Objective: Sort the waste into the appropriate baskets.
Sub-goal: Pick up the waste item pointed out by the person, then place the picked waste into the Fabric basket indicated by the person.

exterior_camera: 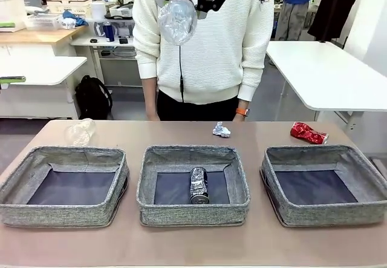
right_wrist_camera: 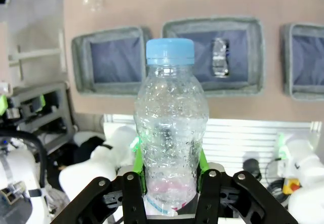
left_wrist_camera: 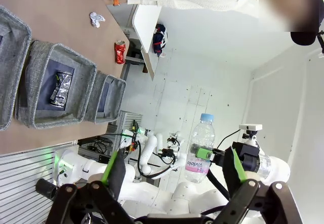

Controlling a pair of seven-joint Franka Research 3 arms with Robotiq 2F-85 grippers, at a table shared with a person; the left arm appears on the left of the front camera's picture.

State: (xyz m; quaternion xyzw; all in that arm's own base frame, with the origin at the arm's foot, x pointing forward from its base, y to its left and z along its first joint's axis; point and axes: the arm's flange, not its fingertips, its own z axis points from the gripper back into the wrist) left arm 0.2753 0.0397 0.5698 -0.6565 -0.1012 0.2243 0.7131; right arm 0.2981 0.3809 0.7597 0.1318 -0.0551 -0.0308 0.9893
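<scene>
While the right pincer (right_wrist_camera: pixel 169 167) clamps the clear plastic bottle (right_wrist_camera: pixel 169 107), the left pincer (left_wrist_camera: pixel 173 158) stands wide and empty, and the crushed dark can (exterior_camera: pixel 199 184) lies in the middle basket (exterior_camera: pixel 193 155).

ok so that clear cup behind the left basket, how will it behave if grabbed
The clear cup lies on its side, so a nudge would probably roll it. It looks empty, likely light. Its thin see-through wall may buckle under a pinch.
</scene>
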